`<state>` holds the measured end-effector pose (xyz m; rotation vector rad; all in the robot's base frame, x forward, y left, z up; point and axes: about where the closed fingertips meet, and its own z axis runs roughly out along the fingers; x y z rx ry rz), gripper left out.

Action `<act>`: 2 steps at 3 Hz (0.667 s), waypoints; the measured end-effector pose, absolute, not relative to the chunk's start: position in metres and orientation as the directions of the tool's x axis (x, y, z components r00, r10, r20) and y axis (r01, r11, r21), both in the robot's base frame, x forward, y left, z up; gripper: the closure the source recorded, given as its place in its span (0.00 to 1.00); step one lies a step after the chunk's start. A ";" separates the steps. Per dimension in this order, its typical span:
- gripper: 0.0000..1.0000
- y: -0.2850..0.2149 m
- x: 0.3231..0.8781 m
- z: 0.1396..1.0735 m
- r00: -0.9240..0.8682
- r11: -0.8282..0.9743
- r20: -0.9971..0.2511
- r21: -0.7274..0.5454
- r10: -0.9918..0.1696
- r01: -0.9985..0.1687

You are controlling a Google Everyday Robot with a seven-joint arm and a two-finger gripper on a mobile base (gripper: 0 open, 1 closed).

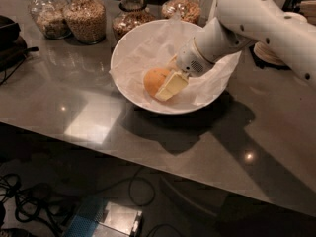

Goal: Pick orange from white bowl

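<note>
Orange (154, 80) in white bowl (168, 107), touching gripper (167, 89) at its right, whether open or closed unclear

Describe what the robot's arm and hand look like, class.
The arm is smooth glossy white, thick and rounded, with small dark dots along its shell and a grey perforated patch at the wrist. The hand, inside the white bowl beside the orange, is pale yellow and wedge-shaped.

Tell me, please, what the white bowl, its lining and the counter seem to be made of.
White bowl: smooth rim, perhaps ceramic or plastic. Lining: thin paper, visibly crumpled. Counter: polished stone or laminate, mirroring lights. The gripper sits inside the bowl against the orange.
</note>
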<state>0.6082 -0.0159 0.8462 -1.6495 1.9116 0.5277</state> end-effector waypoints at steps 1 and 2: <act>0.78 -0.015 0.609 0.846 -0.091 0.170 -0.638 -0.064 -0.765 -0.983; 0.99 -0.015 0.609 0.846 -0.089 0.169 -0.640 -0.064 -0.763 -0.983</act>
